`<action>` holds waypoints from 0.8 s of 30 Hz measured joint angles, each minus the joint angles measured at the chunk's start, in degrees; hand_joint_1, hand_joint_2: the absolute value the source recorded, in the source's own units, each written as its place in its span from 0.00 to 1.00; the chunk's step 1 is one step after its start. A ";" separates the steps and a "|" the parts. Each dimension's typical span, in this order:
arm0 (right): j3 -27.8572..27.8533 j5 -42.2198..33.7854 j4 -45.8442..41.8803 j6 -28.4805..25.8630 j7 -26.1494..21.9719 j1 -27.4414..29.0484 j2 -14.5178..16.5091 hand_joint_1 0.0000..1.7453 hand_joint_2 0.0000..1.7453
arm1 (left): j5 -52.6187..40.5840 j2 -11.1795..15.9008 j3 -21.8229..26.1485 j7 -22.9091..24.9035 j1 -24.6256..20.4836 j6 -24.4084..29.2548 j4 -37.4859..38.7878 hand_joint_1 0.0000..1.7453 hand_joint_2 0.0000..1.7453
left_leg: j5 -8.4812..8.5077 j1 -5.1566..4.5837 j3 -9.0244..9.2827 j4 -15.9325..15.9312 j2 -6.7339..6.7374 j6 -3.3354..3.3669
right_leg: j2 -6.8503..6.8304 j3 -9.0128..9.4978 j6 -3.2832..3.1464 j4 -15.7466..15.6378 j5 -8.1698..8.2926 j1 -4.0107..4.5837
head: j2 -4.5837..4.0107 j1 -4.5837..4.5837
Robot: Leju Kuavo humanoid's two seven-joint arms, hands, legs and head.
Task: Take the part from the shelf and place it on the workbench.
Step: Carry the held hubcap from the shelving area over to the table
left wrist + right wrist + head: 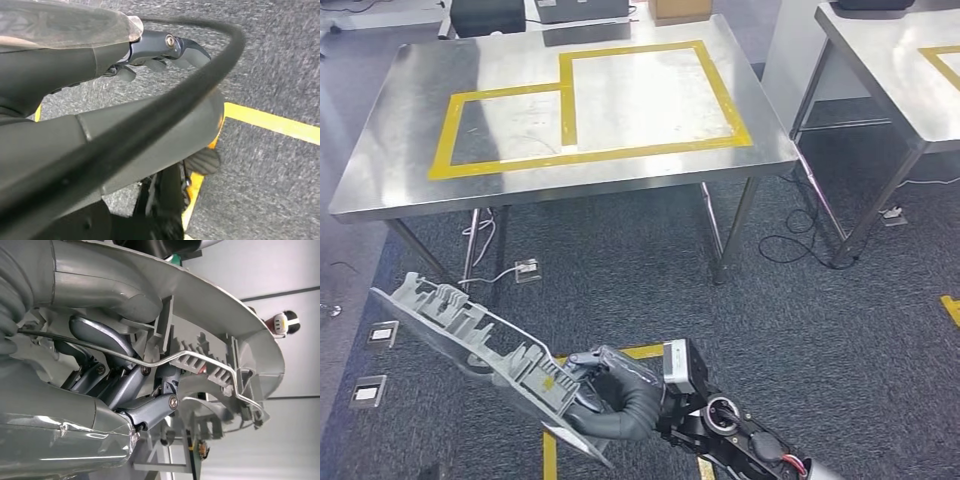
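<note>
Head view showed the robot's right arm reaching in from the lower right, its right hand (610, 395) curled around one end of a long grey plastic part (471, 335). That part jutted leftward from the hand, tilted, its far end raised, hanging over dark carpet (637, 270) short of the steel workbench (388, 150). Yellow tape (569, 100) marked two adjoining rectangles on the benchtop; a second steel table (893, 80) stood to the right. Right wrist view caught the dark fingers (151, 410) wrapped against the part's ribbed inner side (211, 365), with a thin metal rod (196, 357) running across it. Left wrist view showed the left hand (151, 52) hanging above carpet and a yellow floor line (271, 122), its fingers (170, 45) gently curved and apart, holding nothing.
</note>
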 joint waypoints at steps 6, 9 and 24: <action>-0.16 -0.20 -0.01 0.05 -0.05 -0.09 0.01 1.00 1.00 | 0.25 -0.04 0.02 0.08 0.00 0.00 0.00 0.00 0.00 | 0.31 -0.34 2.88 -5.03 -0.09 3.00 | 0.04 0.16 1.93 1.10 -1.72 0.14 | 0.00 0.56; -0.32 -0.22 0.00 0.04 -0.09 -0.05 0.01 1.00 1.00 | 0.33 -0.02 0.02 0.09 -0.03 0.00 0.00 0.00 0.00 | -0.17 -0.52 3.64 -5.13 -0.19 4.11 | 0.69 -4.61 2.18 11.24 -6.46 0.09 | 0.00 1.71; -0.50 -0.26 0.03 0.07 -0.19 0.00 0.04 1.00 1.00 | 0.42 -0.33 0.02 0.08 -0.24 0.00 0.00 0.00 0.00 | -5.98 -1.33 1.60 3.08 -0.97 2.14 | 1.27 -0.79 -1.16 -0.54 1.56 0.63 | -0.01 2.30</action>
